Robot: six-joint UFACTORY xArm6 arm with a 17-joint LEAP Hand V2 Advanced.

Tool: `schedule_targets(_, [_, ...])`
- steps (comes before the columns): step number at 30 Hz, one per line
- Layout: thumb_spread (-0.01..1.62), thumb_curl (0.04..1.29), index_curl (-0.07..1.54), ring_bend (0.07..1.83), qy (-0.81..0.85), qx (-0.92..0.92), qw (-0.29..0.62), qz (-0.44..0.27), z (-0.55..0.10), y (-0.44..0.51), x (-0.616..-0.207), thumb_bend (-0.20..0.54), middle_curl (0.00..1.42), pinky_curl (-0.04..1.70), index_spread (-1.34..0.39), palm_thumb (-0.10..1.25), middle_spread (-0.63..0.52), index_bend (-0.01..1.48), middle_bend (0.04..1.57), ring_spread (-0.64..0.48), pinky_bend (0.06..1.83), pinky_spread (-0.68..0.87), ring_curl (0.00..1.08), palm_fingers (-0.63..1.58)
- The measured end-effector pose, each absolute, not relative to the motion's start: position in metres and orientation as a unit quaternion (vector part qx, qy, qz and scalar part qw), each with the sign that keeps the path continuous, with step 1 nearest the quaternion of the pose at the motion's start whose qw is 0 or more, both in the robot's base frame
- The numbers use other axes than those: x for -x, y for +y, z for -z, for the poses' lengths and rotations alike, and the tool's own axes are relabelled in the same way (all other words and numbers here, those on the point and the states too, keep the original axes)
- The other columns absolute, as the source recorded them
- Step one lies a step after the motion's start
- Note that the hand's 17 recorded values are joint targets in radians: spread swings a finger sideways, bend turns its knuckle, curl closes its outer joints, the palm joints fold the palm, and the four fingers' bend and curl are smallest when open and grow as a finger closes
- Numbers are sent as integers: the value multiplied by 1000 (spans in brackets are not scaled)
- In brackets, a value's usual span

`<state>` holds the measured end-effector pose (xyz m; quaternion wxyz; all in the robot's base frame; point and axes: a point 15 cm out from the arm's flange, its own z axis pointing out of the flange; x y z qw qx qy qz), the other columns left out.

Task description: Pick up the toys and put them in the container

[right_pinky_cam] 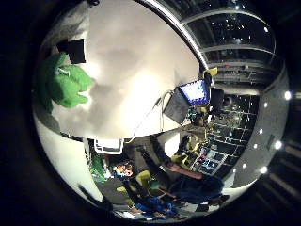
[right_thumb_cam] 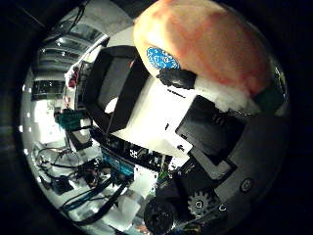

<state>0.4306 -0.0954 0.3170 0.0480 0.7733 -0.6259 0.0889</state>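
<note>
An orange and white plush toy [right_thumb_cam: 205, 41] with a round blue tag fills much of the thumb side view, very close to the palm. My right hand [right_thumb_cam: 215, 132] has its black and white fingers curled against it. Past the toy, an open black container [right_thumb_cam: 115, 88] stands on the white table [right_thumb_cam: 151, 122]. A green plush toy [right_pinky_cam: 63, 84] is held in my right hand above the same white table, seen from well above in the little finger side view.
A black part of my hand shows beside the green toy. A monitor [right_pinky_cam: 194, 92] stands at the table's edge, and a white wire basket [right_pinky_cam: 109, 146] sits just off it. Cluttered shelves and equipment [right_thumb_cam: 88, 166] lie beyond the container.
</note>
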Motion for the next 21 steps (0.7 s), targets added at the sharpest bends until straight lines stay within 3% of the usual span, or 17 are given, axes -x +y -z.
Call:
schedule_targets(9, [966, 419, 647, 1392, -563, -820, 17, -98, -316, 76, -446, -23, 588, 807, -215, 902, -103, 1161, 1313, -170, 1158, -261, 566, 1225])
schedule_targets(17, [967, 403, 629, 1374, -525, -842, -26, -117, -301, 171, -495, -25, 574, 811, -228, 885, -110, 1111, 1296, -179, 1132, -280, 554, 1183])
schedule_targets(19, [981, 393, 574, 1322, -518, -846, -36, -120, -296, 185, -500, -27, 542, 762, -295, 856, -153, 829, 1207, -218, 1096, -377, 529, 981])
schedule_targets(20, [984, 388, 525, 1258, -514, -848, -38, -121, -292, 191, -502, -29, 497, 758, -366, 841, -182, 631, 1039, -243, 1102, -418, 514, 514])
schedule_targets(21, [985, 383, 546, 1170, -510, -851, -37, -120, -287, 194, -504, -31, 474, 784, -406, 830, -178, 632, 933, -215, 1060, -360, 518, 183])
